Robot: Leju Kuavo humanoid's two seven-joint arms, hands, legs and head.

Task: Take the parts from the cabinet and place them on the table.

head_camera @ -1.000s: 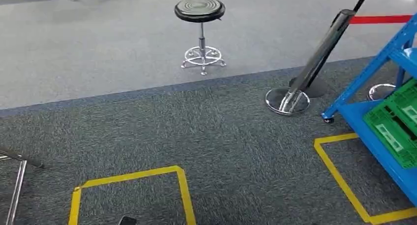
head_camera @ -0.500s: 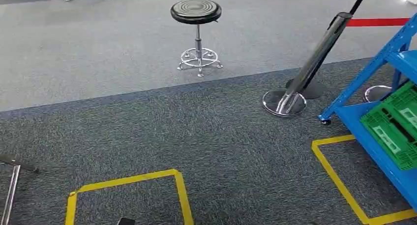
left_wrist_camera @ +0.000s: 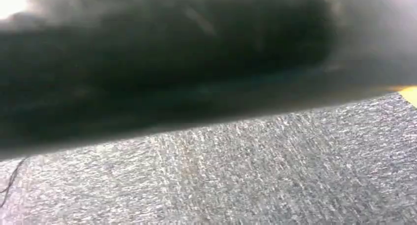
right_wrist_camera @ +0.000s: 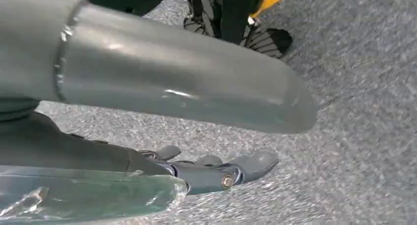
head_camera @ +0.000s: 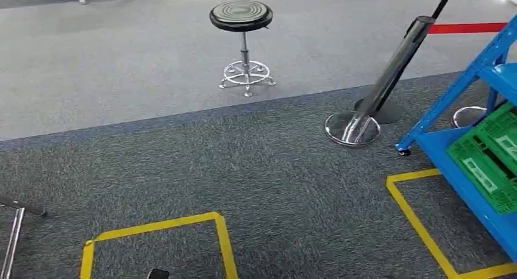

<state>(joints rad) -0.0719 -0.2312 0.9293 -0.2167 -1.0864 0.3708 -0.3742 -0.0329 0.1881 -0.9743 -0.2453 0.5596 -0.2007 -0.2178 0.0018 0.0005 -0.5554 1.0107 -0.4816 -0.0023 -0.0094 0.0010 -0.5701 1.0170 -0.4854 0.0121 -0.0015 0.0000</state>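
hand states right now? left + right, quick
Left hand: cannot be told; its wrist view gives dark blur over grey carpet.
Right hand: looks empty; a clear, glossy cover shows on a finger.

Rough grey carpet [head_camera: 183,151]; glossy chrome stool base [head_camera: 246,75] at twelve o'clock; green plastic crate [head_camera: 488,163] at three.

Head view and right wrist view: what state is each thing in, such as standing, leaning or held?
stool: upright on the light grey floor, seat bare.
barrier post: looks tilted, standing on its chrome base.
red belt: stretched straight.
green crate: resting on the blue shelf.
right hand: fingers stretched out, with a clear plastic cover on one; looks empty.
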